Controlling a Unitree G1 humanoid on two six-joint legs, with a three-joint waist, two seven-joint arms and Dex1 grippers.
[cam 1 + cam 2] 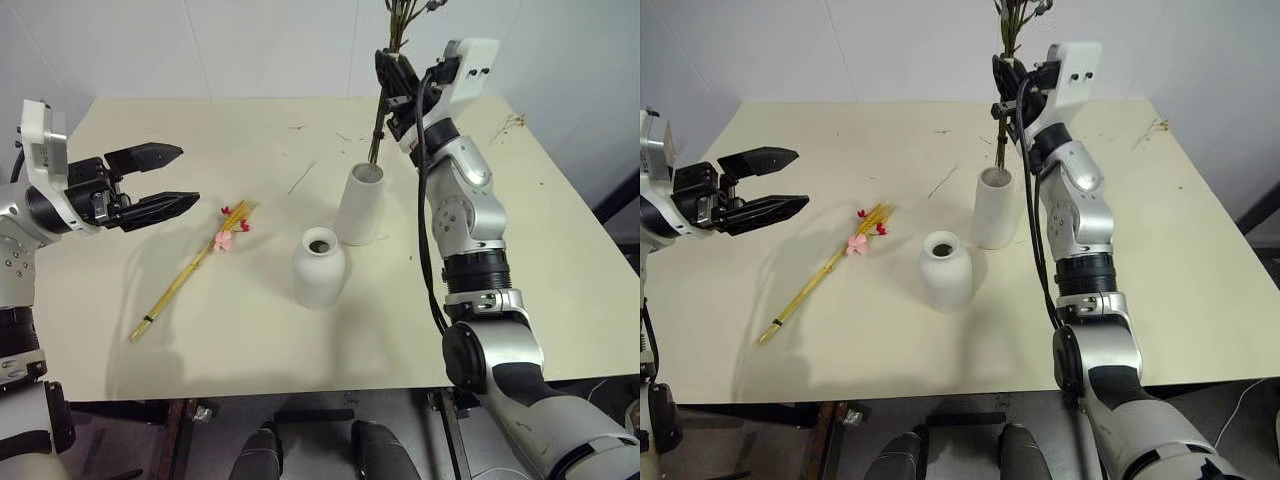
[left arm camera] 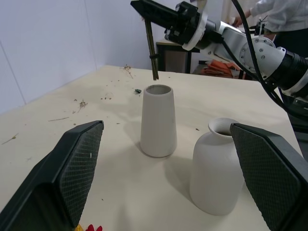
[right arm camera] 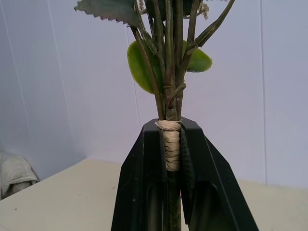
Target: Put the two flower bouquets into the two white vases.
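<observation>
Right claw (image 1: 392,72) clamped on the rose bunch (image 3: 169,96) at its raffia binding, stems poised over the tall vase (image 1: 360,204). Light, stiff, brittle; grip the binding. Left claw (image 1: 160,180) wide open, empty; wheat bunch (image 1: 195,265) at its 4 o'clock on the bench (image 1: 560,260).

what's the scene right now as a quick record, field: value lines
right gripper: shut on the rose bouquet stems, held upright
stem ends: above the tall vase mouth, not yet inside in the left wrist view
left gripper: open, empty, above the table
wheat bouquet: lying flat on table, left of the vases
rounded vase: upright, empty
debris: loose twigs at far right corner
</observation>
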